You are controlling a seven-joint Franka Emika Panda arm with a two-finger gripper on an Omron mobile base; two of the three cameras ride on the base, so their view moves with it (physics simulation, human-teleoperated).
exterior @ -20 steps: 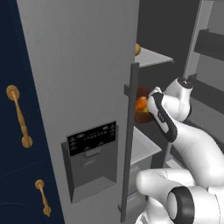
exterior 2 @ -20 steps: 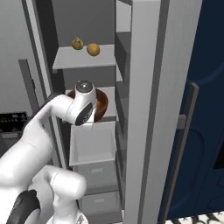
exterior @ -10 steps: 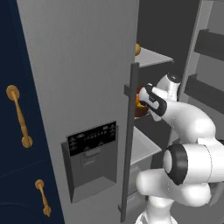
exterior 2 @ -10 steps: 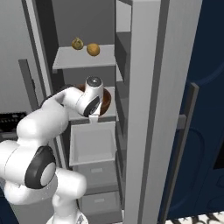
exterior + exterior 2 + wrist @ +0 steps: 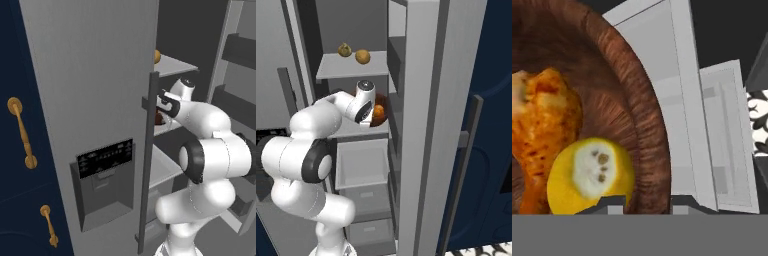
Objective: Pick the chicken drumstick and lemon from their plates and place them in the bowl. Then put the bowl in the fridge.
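The bowl (image 5: pixel 637 100) is seen directly in front of the end effector (image 5: pixel 644 202), its thick reddish-brown wall passing between the two dark fingertips, one inside the rim and one outside, so the end effector is judged to be pinching the bowl's wall rather than standing spread free of it. Inside the bowl the lemon (image 5: pixel 589 175) lies against the chicken drumstick (image 5: pixel 542 135), both on the inner side of the gripped rim. In the right base view the bowl (image 5: pixel 377 113) is seen on the middle shelf (image 5: pixel 351 131) of the open fridge (image 5: pixel 421 100), with the hand beside it and the arm reaching in from the front. The bowl is judged to be resting on, or just above, that shelf; the coming move therefore appears to turn on release and withdrawal outward, toward the robot.
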